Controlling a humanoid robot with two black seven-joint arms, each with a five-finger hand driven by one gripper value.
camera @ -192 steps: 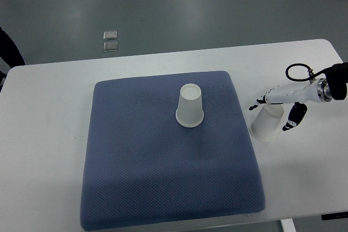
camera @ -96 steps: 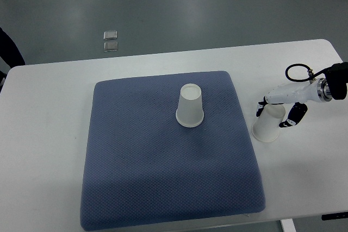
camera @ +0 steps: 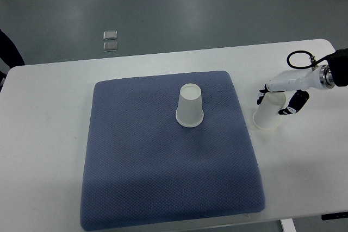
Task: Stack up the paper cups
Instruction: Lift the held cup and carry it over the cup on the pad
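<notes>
Change: since a second ago the right hand (camera: 278, 97) and the cup it holds have shifted up the picture and slightly right; the cup's wide mouth, which lay lower on the table, now sits higher and the cup looks more upright. The pad and the cup on it have not moved.
Table (camera: 49, 134): white, spans the picture from left to right; grey floor beyond its far edge.
Pad (camera: 163, 167): blue-grey, textured, roughly square, lying flat on the middle of the table; its right edge is near the held cup.
Centre cup (camera: 190, 106): white paper, upside down, wide rim on the pad, in the pad's upper middle part. Nothing touches it.
Right cup (camera: 268, 113): white paper, mouth downward, off the pad, beside the pad's upper right edge. Whether its rim touches the table or is just clear of it cannot be told.
Right hand: white with dark fingertips, its arm entering from the right edge with a black cable loop above the wrist. Fingers are closed around the upper part of the right cup, one dark tip showing on its left side and others on its right.
Left hand: does not show.
Floor items (camera: 110, 41): two small pale square objects lying one above the other on the floor, beyond the table's far left part.
</notes>
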